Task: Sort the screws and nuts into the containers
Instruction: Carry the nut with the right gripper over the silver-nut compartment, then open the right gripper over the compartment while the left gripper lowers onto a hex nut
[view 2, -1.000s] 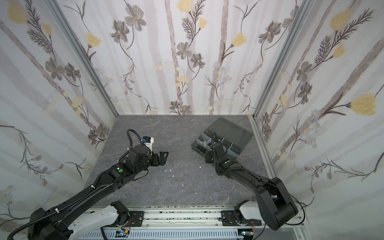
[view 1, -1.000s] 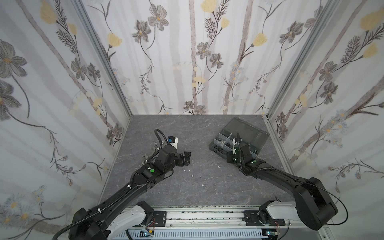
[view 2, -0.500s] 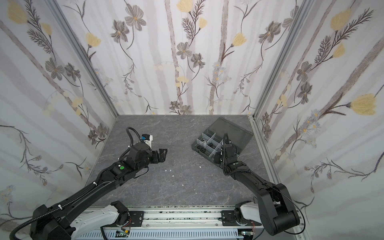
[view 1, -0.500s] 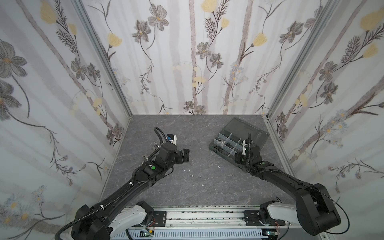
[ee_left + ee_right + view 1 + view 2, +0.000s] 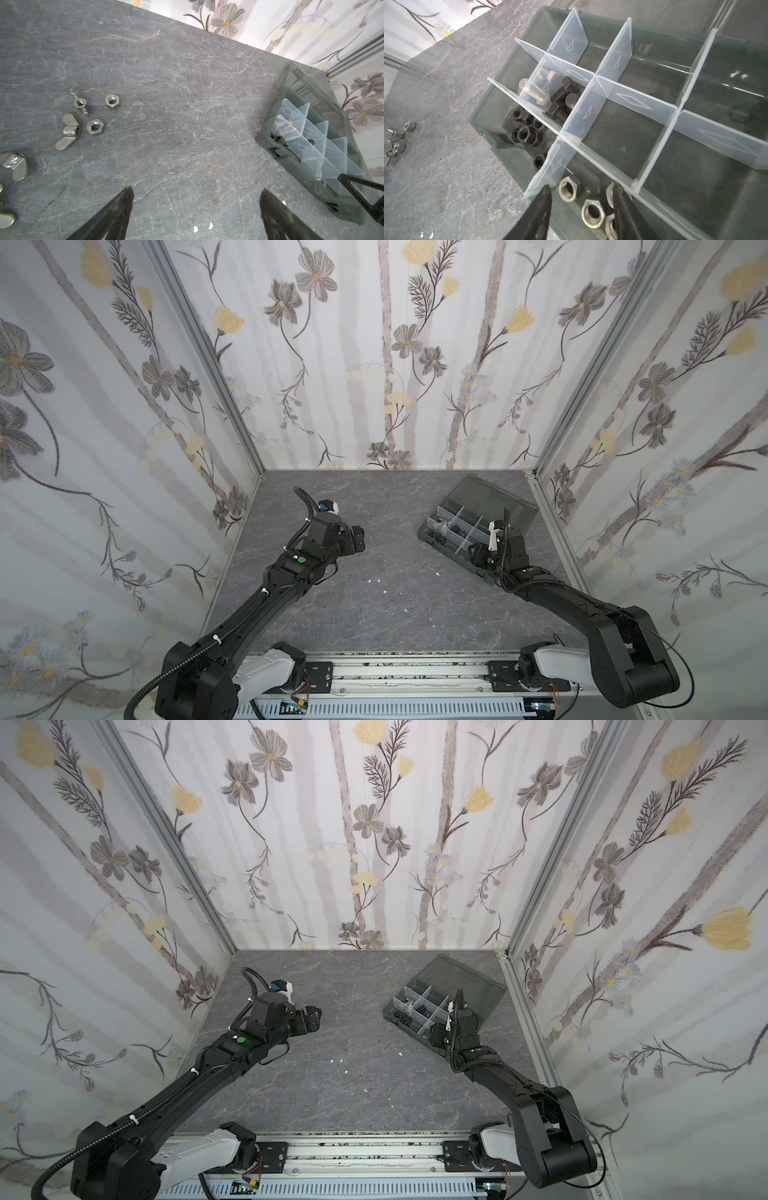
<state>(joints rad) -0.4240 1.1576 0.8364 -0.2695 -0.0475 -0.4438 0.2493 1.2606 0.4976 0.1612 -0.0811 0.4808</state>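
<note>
The containers are compartments of one grey organizer box (image 5: pixel 432 531) (image 5: pixel 392 1011) with its lid open, at the back right in both top views. My right gripper (image 5: pixel 581 184) (image 5: pixel 477 558) hangs open over a near compartment that holds several silver nuts (image 5: pixel 569 190), with nothing between its fingers. Black nuts (image 5: pixel 525 135) fill the neighbouring compartment. Silver and black screws (image 5: pixel 563 91) lie in the one behind it. My left gripper (image 5: pixel 196 188) (image 5: pixel 359 541) stands wide open over bare table. Two silver nuts (image 5: pixel 112 101) lie on the table beside it.
Silver wing nuts (image 5: pixel 69 132) lie next to the loose hex nuts; the right wrist view shows them (image 5: pixel 396 141) too. Tiny white specks (image 5: pixel 378 580) dot the middle of the table. Patterned walls close in three sides, and a metal rail (image 5: pixel 407 672) runs along the front.
My right gripper has gone from shut to open over the compartment with the silver nuts. The left gripper has drifted slightly back and to the left.
</note>
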